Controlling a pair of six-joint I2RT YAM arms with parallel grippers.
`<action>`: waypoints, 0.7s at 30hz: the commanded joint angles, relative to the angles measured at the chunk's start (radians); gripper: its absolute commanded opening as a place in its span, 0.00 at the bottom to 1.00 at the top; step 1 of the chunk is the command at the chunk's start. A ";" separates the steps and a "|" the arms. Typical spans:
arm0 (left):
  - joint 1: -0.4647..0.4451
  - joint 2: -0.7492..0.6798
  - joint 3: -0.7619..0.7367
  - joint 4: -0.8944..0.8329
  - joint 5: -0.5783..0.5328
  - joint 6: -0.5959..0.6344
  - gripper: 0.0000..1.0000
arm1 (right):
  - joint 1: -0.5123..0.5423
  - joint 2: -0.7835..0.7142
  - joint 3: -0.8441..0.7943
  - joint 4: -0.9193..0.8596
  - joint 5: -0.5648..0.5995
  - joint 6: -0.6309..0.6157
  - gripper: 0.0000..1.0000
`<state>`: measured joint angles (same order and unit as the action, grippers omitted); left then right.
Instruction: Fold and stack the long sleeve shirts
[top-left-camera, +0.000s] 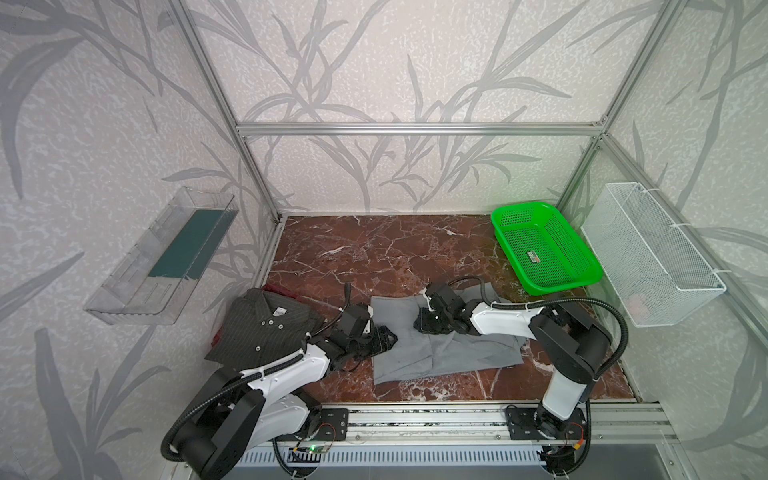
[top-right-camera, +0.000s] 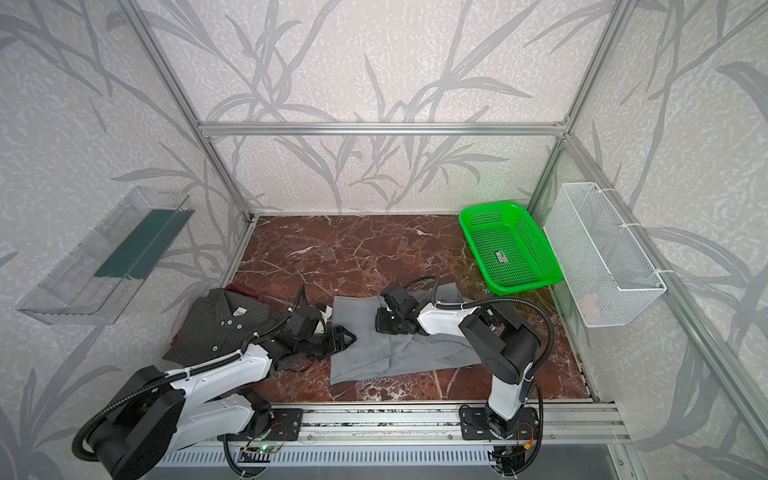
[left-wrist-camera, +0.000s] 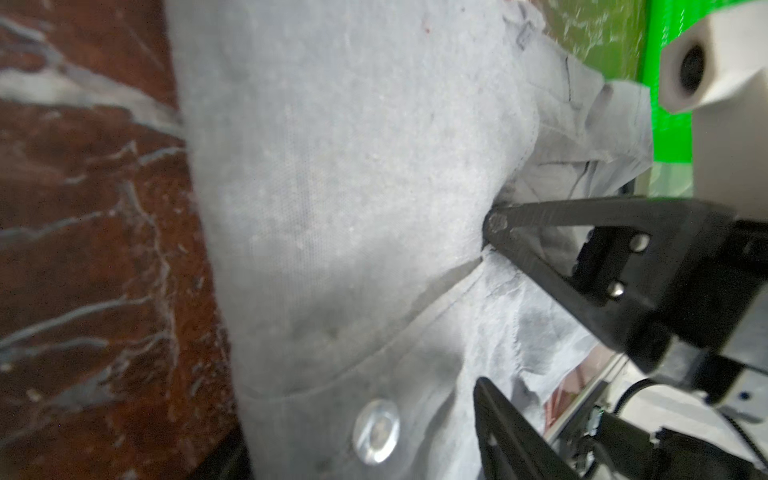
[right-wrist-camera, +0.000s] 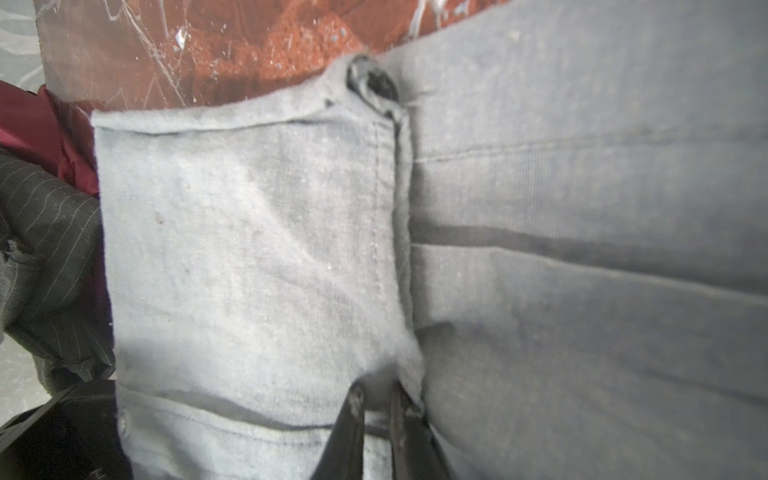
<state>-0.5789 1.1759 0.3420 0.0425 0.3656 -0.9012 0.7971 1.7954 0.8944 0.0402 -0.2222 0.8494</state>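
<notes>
On marble (top-left-camera: 374, 249), right claw (right-wrist-camera: 378, 397) pinches grey shirt (top-left-camera: 449, 353); left claw (left-wrist-camera: 485, 303) gapes at its edge.

Grey shirt (right-wrist-camera: 540, 249) fills most of the view, w/ a stitched folded flap (right-wrist-camera: 249, 249) and a dark round fastener (right-wrist-camera: 372, 85) at its edge; bare red marble worktop (right-wrist-camera: 208, 54) beyond. R gripper (right-wrist-camera: 377, 401) has jaws nearly together, pinching a ridge of grey fabric btwn them. Pinstriped shirt (right-wrist-camera: 45, 249) lies just beside the flap, maroon cloth (right-wrist-camera: 33, 124) touching it.

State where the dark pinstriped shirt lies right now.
In both top views the pinstriped shirt lies at the left edge of the table, towards the front, just left of the grey shirt.
</notes>
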 joint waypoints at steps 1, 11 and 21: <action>-0.001 0.041 -0.036 -0.029 0.012 -0.011 0.62 | 0.001 0.039 -0.038 -0.086 0.009 0.011 0.16; 0.001 0.054 0.024 -0.077 -0.016 0.017 0.14 | 0.010 0.019 -0.054 -0.078 0.009 0.017 0.15; 0.006 -0.018 0.124 -0.372 -0.200 0.051 0.00 | 0.014 -0.140 -0.042 -0.154 0.028 -0.015 0.17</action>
<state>-0.5781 1.1950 0.4362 -0.1703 0.2779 -0.8658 0.8101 1.7451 0.8658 0.0170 -0.2306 0.8619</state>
